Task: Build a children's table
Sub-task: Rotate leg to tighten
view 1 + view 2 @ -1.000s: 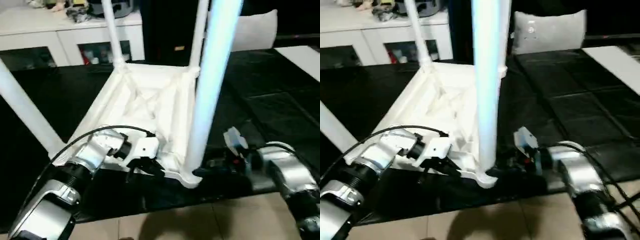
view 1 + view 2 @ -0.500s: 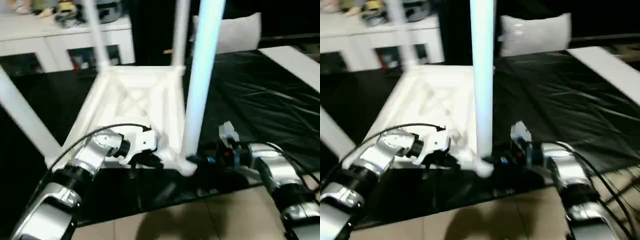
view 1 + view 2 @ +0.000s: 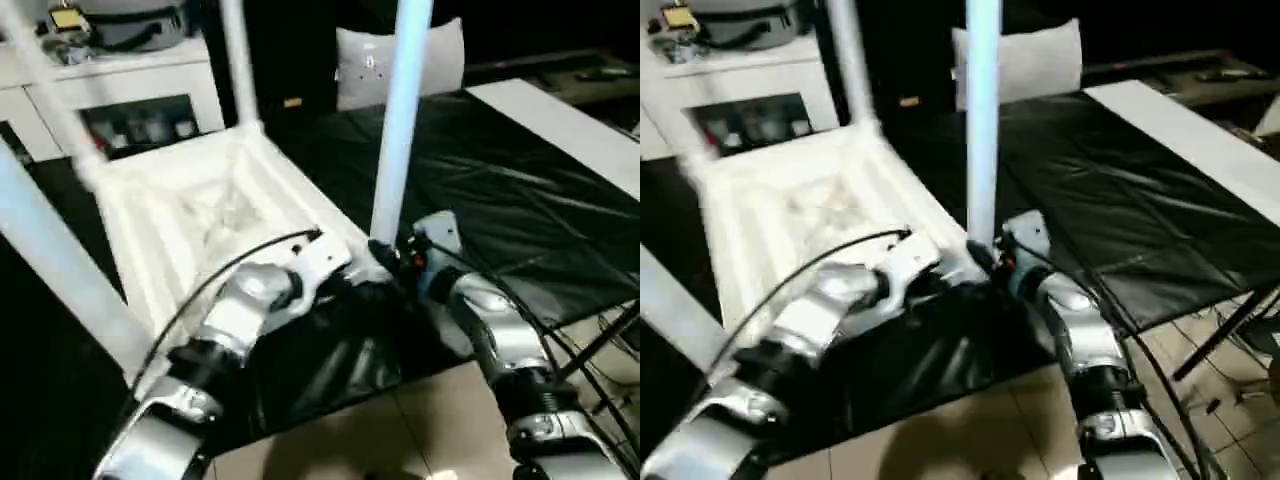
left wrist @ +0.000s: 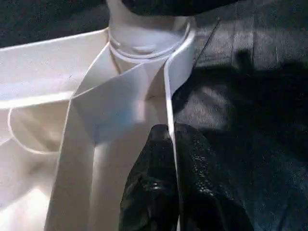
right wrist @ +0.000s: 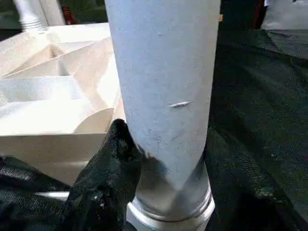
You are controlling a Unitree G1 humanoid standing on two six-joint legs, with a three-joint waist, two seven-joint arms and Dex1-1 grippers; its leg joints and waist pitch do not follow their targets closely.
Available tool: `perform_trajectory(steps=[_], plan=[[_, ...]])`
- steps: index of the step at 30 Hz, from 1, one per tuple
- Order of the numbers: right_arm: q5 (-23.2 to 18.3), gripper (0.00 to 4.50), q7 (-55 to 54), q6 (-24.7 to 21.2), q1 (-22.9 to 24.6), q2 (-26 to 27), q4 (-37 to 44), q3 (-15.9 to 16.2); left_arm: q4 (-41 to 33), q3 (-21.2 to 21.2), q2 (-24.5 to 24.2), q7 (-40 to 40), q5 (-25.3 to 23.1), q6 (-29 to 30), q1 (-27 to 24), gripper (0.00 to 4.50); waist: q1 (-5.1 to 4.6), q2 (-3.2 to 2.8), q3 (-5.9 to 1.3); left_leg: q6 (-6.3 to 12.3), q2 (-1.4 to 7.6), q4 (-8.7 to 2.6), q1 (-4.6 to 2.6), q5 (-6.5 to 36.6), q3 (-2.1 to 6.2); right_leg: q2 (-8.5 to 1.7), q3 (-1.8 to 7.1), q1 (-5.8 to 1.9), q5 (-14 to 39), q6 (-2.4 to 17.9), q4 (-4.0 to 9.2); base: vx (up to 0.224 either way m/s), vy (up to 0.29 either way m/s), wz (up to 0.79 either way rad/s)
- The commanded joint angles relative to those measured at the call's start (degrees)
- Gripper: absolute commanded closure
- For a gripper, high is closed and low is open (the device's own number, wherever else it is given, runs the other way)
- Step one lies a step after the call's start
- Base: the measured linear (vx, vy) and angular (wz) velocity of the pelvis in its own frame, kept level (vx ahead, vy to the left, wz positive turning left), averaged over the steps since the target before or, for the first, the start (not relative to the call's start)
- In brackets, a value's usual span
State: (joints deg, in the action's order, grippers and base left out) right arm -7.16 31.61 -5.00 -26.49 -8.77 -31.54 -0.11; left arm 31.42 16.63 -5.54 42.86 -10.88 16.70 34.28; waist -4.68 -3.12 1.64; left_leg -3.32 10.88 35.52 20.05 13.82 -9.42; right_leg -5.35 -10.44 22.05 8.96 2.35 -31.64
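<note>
The all-white plastic children's table [image 3: 190, 215] is seen lying upside down on the black-covered bench [image 3: 520, 180], its ribbed underside up and its long tapered round legs standing in the corner sockets. The thin side wall of the top is pinched by the clenched left tool [image 4: 172, 144]. The near leg [image 5: 163, 96] is grasped low, just above its socket, by the right tool [image 5: 163, 192]. The table is judged light and stiff, though its smooth plastic may slip; holds at rim and leg base seem soundest.
</note>
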Motion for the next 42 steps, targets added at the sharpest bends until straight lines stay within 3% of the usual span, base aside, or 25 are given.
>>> perform_trajectory(steps=[1,4,5,7,10,13,15,21,23,25,29,30,31,32,35,36,42], plan=[[-1.0,1.94,1.6,-2.1,0.4,2.7,1.9,2.3,-3.2,3.8,2.6,2.7,1.7,-2.7,0.9,4.50,0.61,0.35,-3.10,5.33,2.28,-4.50,1.01,11.8,1.79,-4.50,3.20,-3.06,24.6,3.2,4.96,0.000,0.000,0.00],[-2.1,1.83,3.9,-2.3,1.6,1.8,3.9,1.9,-2.8,3.4,1.7,2.8,1.5,-3.6,0.9,4.50,1.49,0.29,-3.31,6.85,2.64,-4.35,1.13,7.8,1.66,-4.67,3.88,-3.19,17.7,6.2,3.86,0.000,0.000,0.00],[-3.0,1.61,5.6,-2.0,3.0,0.4,5.9,1.3,-2.4,3.2,0.6,3.1,1.3,-4.6,0.8,4.50,1.97,0.27,-3.50,7.60,2.63,-4.17,1.25,5.8,1.56,-4.76,4.03,-3.41,14.7,7.3,3.33,0.000,0.000,0.00],[-5.2,1.54,8.2,-2.0,4.8,-2.1,8.9,0.5,-2.0,3.1,-0.9,3.8,0.6,-5.6,0.5,4.50,3.15,0.57,-4.00,10.05,2.48,-3.60,1.72,0.2,1.44,-4.74,4.32,-3.77,7.5,8.5,2.08,0.000,0.000,0.00],[-6.9,1.16,12.4,-1.7,6.4,-4.8,11.4,0.2,-1.6,3.3,-2.3,5.5,0.6,-7.4,0.2,4.50,4.77,0.44,-3.87,12.36,2.57,-3.39,1.41,-1.9,1.04,-4.58,4.31,-3.22,6.6,8.8,2.00,0.000,0.000,0.00],[-8.7,1.06,19.6,-2.4,8.8,-8.9,15.2,0.0,-1.5,3.5,-3.9,7.5,1.1,-8.2,0.0,4.50,6.04,0.45,-3.46,10.71,2.69,-3.66,1.07,1.4,0.74,-4.47,4.34,-2.98,13.4,7.1,2.82,0.000,0.000,0.00],[-9.5,0.72,25.0,-3.8,10.6,-12.9,17.6,0.7,-0.8,4.1,-5.3,9.5,1.3,-9.7,0.2,4.50,6.75,0.43,-3.37,9.83,2.89,-3.80,0.87,2.3,0.79,-4.43,4.43,-2.87,15.3,6.2,2.94,0.000,0.000,0.00],[-10.2,0.22,31.8,-3.5,10.9,-18.8,17.4,1.4,-0.7,6.5,-9.0,18.4,2.5,-15.9,-0.5,4.50,7.01,0.68,-3.14,7.66,2.57,-4.10,0.74,5.5,0.66,-4.45,4.46,-2.77,19.8,4.8,3.52,0.000,0.000,0.00],[-10.0,0.08,33.9,-2.9,10.1,-20.1,17.1,1.2,-1.2,7.8,-10.8,22.8,3.0,-18.8,-0.9,4.50,7.14,0.97,-3.19,7.69,2.61,-4.11,0.81,5.0,0.71,-4.43,4.53,-2.78,19.6,4.7,3.44,0.000,0.000,0.00],[-9.2,0.08,37.0,-1.5,9.0,-21.8,16.6,2.4,-2.0,9.6,-13.0,27.7,3.6,-21.7,-1.2,4.50,7.62,0.58,-3.37,7.91,3.01,-4.05,0.55,3.4,0.74,-4.40,4.70,-2.53,17.1,5.5,2.93,0.000,0.000,0.00],[-10.0,0.08,41.5,-2.1,8.6,-23.0,16.6,4.2,-1.9,10.9,-14.1,30.6,3.5,-23.3,-0.8,4.50,8.56,0.54,-3.39,8.25,3.23,-4.00,0.37,2.5,0.54,-4.46,4.82,-2.44,14.6,6.9,2.38,0.000,0.000,0.00],[-11.0,0.08,44.2,-3.6,8.4,-23.5,16.5,5.1,-1.8,11.4,-14.6,32.5,3.7,-24.2,-0.5,4.50,8.96,0.61,-3.46,8.38,3.26,-3.92,0.37,2.2,0.48,-4.50,4.84,-2.53,14.2,7.1,2.28,0.000,0.000,0.00],[-11.2,0.08,45.4,-4.1,8.3,-23.6,16.4,5.4,-1.7,11.6,-14.8,33.3,3.8,-24.6,-0.3,4.50,9.36,1.12,-3.50,8.56,3.31,-3.94,0.43,1.8,0.41,-4.55,4.92,-2.61,14.1,7.1,2.21,0.000,0.000,0.00],[-11.3,0.35,46.0,-4.2,8.2,-23.7,16.3,5.7,-1.7,11.7,-14.9,33.8,3.9,-24.8,-0.2,4.50,9.69,0.93,-3.50,8.59,3.34,-3.95,0.38,1.7,0.43,-4.65,4.97,-2.58,14.1,7.2,2.13,0.000,0.000,0.00],[-10.7,0.49,48.2,-3.9,7.8,-24.0,15.6,6.7,-1.5,12.1,-15.1,35.8,4.5,-25.6,0.4,4.50,10.12,1.00,-3.42,7.89,3.27,-3.96,0.43,1.9,0.36,-4.72,5.01,-2.51,15.4,6.8,2.26,0.000,0.000,0.00],[-10.6,0.62,48.5,-3.8,7.8,-24.0,15.4,6.9,-1.5,12.1,-15.1,36.0,4.6,-25.6,0.5,4.50,10.20,1.22,-3.36,7.49,3.25,-4.04,0.39,2.2,0.32,-4.68,5.01,-2.49,16.5,6.5,2.39,0.000,0.000,0.00],[-10.9,1.22,51.4,-4.4,6.9,-24.0,14.0,8.6,-1.0,12.3,-14.8,38.3,5.4,-26.4,1.4,4.50,10.37,1.16,-3.33,6.58,3.04,-4.10,0.36,3.0,0.29,-4.55,4.99,-2.57,18.7,5.4,2.62,0.000,0.000,0.00]])
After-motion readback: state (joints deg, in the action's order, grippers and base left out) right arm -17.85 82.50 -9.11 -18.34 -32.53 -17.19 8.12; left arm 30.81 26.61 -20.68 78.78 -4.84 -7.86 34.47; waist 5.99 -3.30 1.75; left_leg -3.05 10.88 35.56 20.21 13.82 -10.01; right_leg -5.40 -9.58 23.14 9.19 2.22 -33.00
